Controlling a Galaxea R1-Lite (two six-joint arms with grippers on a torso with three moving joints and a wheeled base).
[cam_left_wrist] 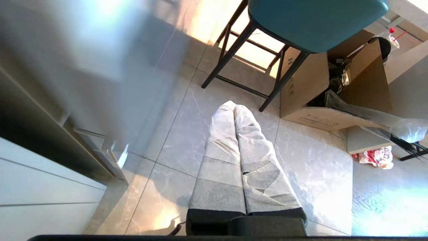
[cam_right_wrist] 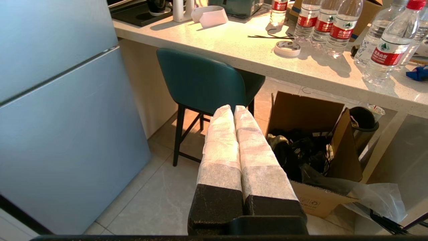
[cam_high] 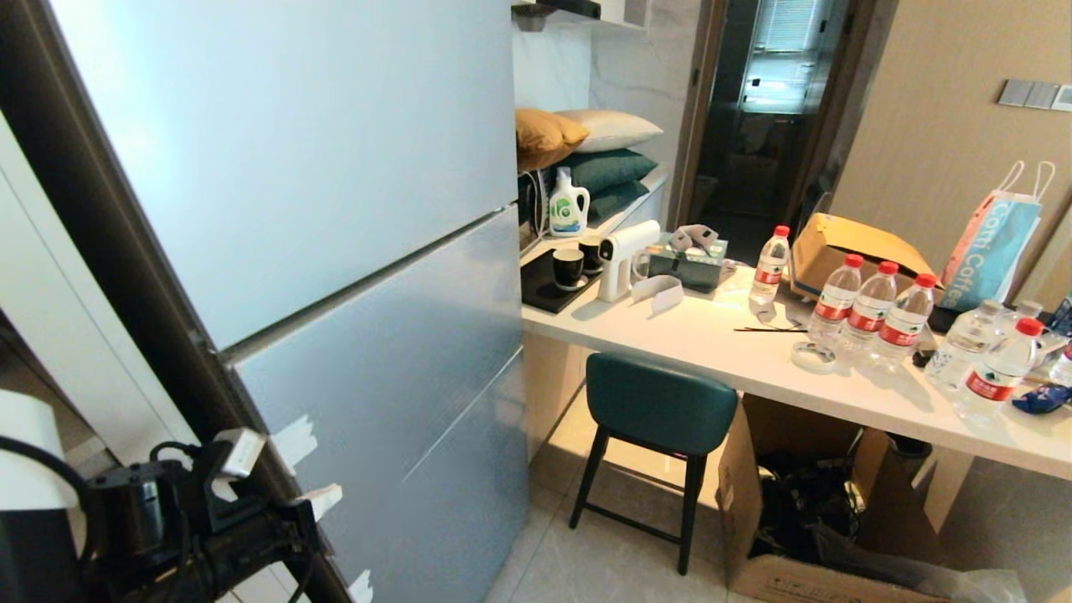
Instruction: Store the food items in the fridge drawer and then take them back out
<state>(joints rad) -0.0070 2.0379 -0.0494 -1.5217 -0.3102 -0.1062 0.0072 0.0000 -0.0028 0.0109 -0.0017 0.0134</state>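
No food items show in any view. The grey-blue fridge (cam_high: 335,251) stands with its doors closed. My left arm (cam_high: 209,519) is low at the fridge's near corner. Its gripper (cam_left_wrist: 234,107) is shut, the white-wrapped fingers pressed together with nothing between them, pointing down at the tiled floor beside the fridge (cam_left_wrist: 83,50). My right gripper (cam_right_wrist: 233,108) is also shut and empty. It hangs over the floor and points towards the green stool (cam_right_wrist: 200,80), with the fridge (cam_right_wrist: 50,100) to one side. The right arm does not show in the head view.
A green stool (cam_high: 657,402) stands under the white counter (cam_high: 737,352) right of the fridge. An open cardboard box (cam_high: 754,469) full of dark items sits on the floor beside it. Several water bottles (cam_high: 871,306), cups and a spray gun crowd the counter.
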